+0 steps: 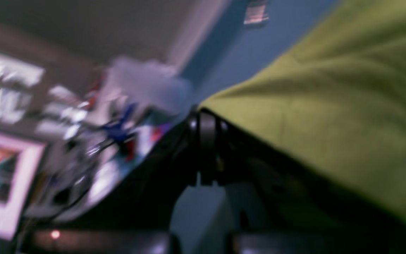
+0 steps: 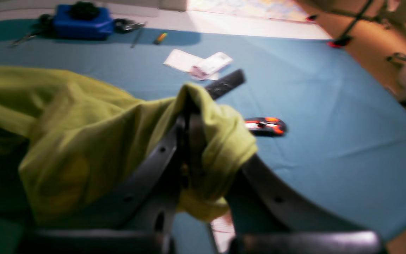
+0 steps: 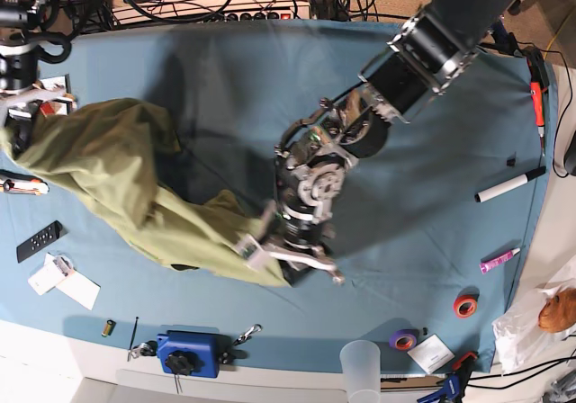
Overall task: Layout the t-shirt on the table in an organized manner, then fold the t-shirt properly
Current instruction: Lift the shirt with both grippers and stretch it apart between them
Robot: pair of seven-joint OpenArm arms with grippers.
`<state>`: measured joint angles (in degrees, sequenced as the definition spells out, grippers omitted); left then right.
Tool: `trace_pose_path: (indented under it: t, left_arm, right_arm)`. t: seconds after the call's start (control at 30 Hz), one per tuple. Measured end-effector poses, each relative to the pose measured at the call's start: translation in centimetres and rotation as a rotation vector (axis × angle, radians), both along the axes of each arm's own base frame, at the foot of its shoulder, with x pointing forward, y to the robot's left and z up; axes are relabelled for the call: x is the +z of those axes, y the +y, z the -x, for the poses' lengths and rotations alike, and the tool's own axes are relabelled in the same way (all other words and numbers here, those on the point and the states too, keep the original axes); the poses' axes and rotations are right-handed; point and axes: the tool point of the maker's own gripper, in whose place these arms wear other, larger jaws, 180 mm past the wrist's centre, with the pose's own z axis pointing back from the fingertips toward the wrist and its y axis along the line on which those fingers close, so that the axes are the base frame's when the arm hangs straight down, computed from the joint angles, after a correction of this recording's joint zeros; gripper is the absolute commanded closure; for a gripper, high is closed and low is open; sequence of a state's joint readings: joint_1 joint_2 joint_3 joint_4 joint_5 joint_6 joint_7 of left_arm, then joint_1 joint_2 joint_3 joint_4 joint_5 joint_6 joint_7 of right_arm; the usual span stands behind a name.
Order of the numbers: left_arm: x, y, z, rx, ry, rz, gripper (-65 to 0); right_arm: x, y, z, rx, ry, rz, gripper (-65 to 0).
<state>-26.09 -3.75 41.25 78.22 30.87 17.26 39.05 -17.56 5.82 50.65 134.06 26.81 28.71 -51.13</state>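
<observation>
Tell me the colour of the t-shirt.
Olive green t-shirt; the base view shows it best.

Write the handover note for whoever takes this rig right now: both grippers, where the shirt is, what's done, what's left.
Left gripper: shut on an edge of the t-shirt, near the table's middle.
Right gripper: shut on a bunched corner of the shirt, at the table's side near the black remote.
Shirt: stretched between the two arms, partly lifted, wrinkled and bunched, not flat.
Done: both grips taken.
Left: spread it flat and tidy on the blue cloth, then do every fold.
Mind the clutter around the edges: the remote, the paper slips, the blue box.
</observation>
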Motion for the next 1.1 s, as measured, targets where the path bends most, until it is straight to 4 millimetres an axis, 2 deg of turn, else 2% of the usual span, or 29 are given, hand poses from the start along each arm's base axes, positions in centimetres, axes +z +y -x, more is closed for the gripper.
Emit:
trace_pose_path:
  t: [0.07,0.2,0.33,0.5,0.63,0.87,0.97,1.1]
  left_arm:
    - [0.9,2.1,-0.1,0.053,-0.027,-0.012,0.0]
    - [1.1,5.5,-0.1,0.123,-0.027,-0.071,0.0]
    - [1.9,8.9,-0.4,0.202,-0.074,-0.179,0.0]
    - [2.5,15.7,-1.5,0.36,-0.056,-0.159,0.0]
    - [2.3,20.1,-1.9,0.439,0.012,-0.111,0.0]
    - [3.0,26.1,-2.0,0.536,0.05,-0.046,0.0]
    - [3.6,28.0,-1.9,0.565,0.034,-0.059,0.0]
    - [4.1,28.5,-1.8,0.566,0.022,-0.061,0.0]
  right_arm:
    - [-0.4,1.1,-1.1,0.044,-0.001,-0.007,0.0]
    - [-4.1,2.0,-3.9,0.087,0.06,-0.099,0.0]
    - [-5.9,3.0,-7.0,0.124,0.075,-0.137,0.0]
    - [-7.3,3.2,-10.3,0.133,0.08,-0.212,0.0]
    - [-6.9,2.8,-12.9,0.138,0.044,-0.262,0.0]
    - [-5.1,0.1,-16.5,0.127,0.015,-0.278,0.0]
    - [-3.5,-1.0,-17.6,0.121,-0.009,-0.268,0.0]
    - [-0.9,-0.9,-18.8,0.153,-0.058,-0.252,0.0]
